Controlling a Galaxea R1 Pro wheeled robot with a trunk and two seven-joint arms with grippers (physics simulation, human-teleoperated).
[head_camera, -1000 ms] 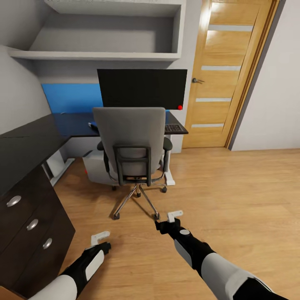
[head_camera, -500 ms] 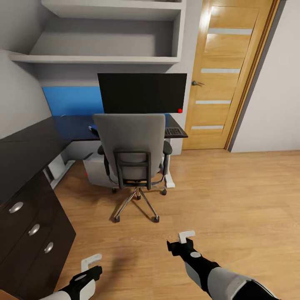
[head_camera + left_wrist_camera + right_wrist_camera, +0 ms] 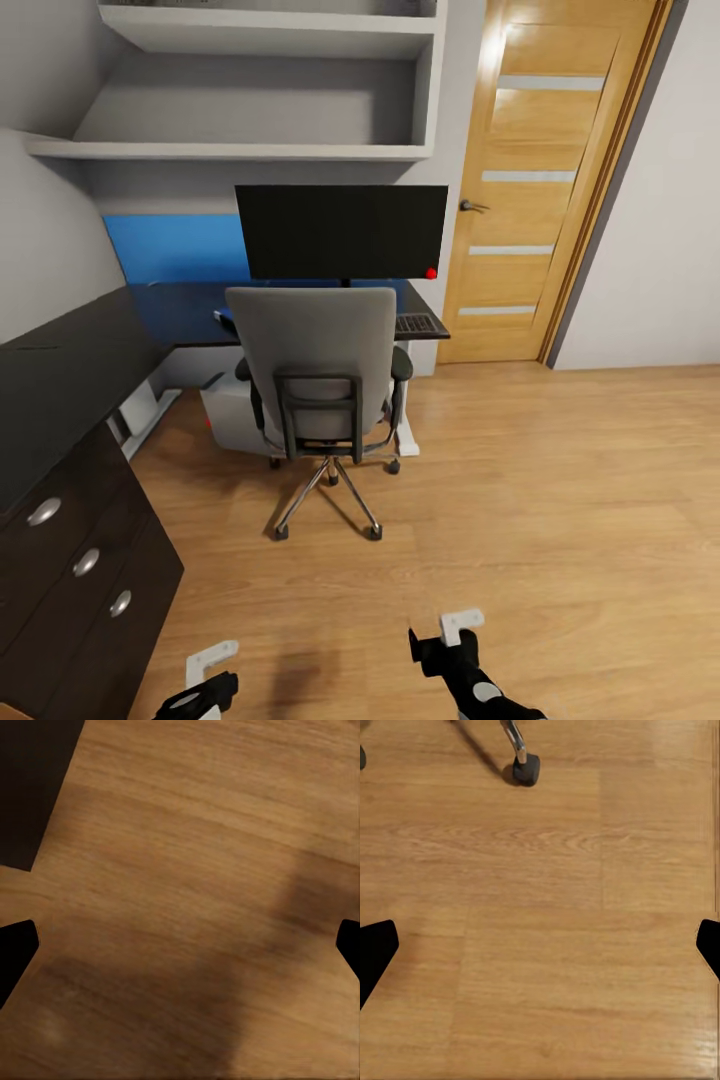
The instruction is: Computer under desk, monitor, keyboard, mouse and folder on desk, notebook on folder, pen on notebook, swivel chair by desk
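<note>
The grey swivel chair (image 3: 315,365) stands on the wood floor with its back to me, pushed up to the black L-shaped desk (image 3: 70,345). Behind it on the desk are the black monitor (image 3: 342,232) and, at the desk's right end, the keyboard (image 3: 418,323). The white-grey computer (image 3: 226,412) sits under the desk, partly behind the chair. The chair back hides its seat. Low in the head view, my left gripper (image 3: 205,670) and right gripper (image 3: 452,635) hang over bare floor, both open and holding nothing. One chair caster (image 3: 526,771) appears in the right wrist view.
The desk's near wing with round-knobbed drawers (image 3: 85,560) runs along my left. A wooden door (image 3: 530,180) is at the back right, and wall shelves (image 3: 250,150) hang above the monitor. A small blue-and-white item (image 3: 224,316) lies on the desk by the chair's left edge.
Both arms have drawn back toward me and now sit lower in the head view. The camera has shifted a little, so the desk and chair sit slightly lower and farther off.
</note>
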